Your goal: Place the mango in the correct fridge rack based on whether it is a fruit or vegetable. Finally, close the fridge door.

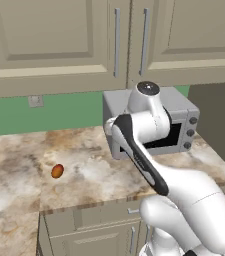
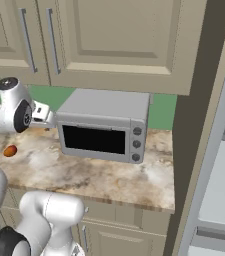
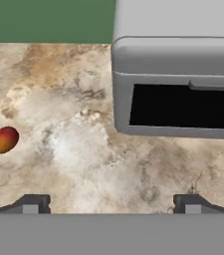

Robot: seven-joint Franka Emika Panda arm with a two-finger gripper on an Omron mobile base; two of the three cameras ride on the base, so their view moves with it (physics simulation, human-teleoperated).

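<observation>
mango [image 1: 57, 171] lies loose on the worktop [image 1: 99, 175], left of the oven [image 3: 178, 84] and nearer the front edge, gripper [image 3: 111, 203] spread wide and empty above bare stone, so pickup, racking and closing the fridge door [image 2: 211, 150] all remain.

You see an orange-red mango [image 3: 4, 140] with a yellowish patch, left of the gripper's dark fingertips [image 3: 31, 204]. Under them lies a tan, brown-veined marble counter [image 3: 83, 149]. Ahead to the right stands a grey toaster oven [image 3: 178, 84] with black glass, against a green wall [image 3: 49, 20].
</observation>
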